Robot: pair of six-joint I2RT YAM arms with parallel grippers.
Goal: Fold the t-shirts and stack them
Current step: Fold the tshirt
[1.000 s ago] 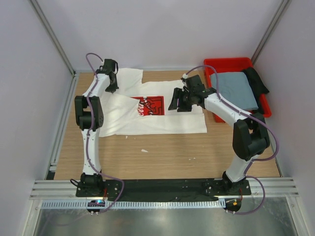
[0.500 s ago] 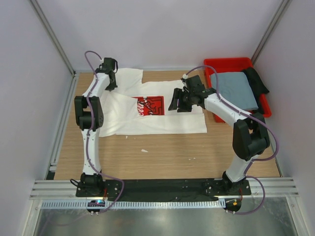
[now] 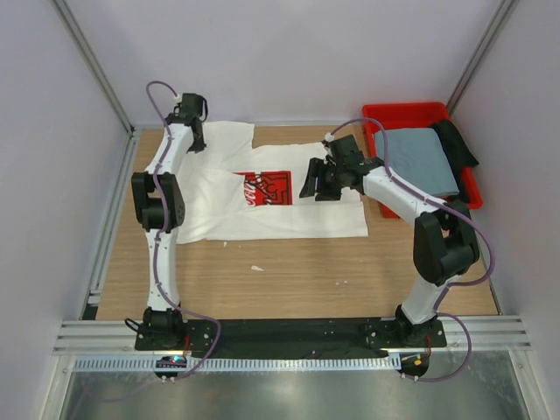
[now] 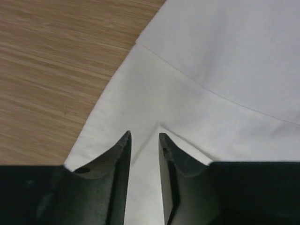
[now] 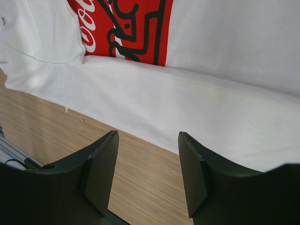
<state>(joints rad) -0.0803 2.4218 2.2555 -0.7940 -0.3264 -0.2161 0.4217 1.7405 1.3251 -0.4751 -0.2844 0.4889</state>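
The large white t-shirt [image 3: 289, 214] lies spread on the wooden table, its red Coca-Cola print [image 3: 267, 186] facing up. My left gripper [image 3: 196, 144] hangs over the shirt's far left sleeve. In the left wrist view [image 4: 144, 137] its jaws stand narrowly apart above white cloth [image 4: 225, 56] and hold nothing. My right gripper [image 3: 313, 188] is just right of the print, partly open and empty [image 5: 147, 136], above the shirt's edge [image 5: 211, 108]; the print [image 5: 136, 28] lies beyond it. The grey-blue t-shirt [image 3: 418, 157] lies folded in the red bin.
The red plastic bin [image 3: 404, 112] stands at the far right, with a black item [image 3: 459, 144] on its right side. Bare wood [image 3: 289, 280] lies in front of the shirt and at the far left [image 4: 56, 56]. Small white specks [image 3: 256, 268] lie on the table.
My left gripper has moved away from me along the sleeve, toward the table's far edge. The right arm and the shirt have barely moved.
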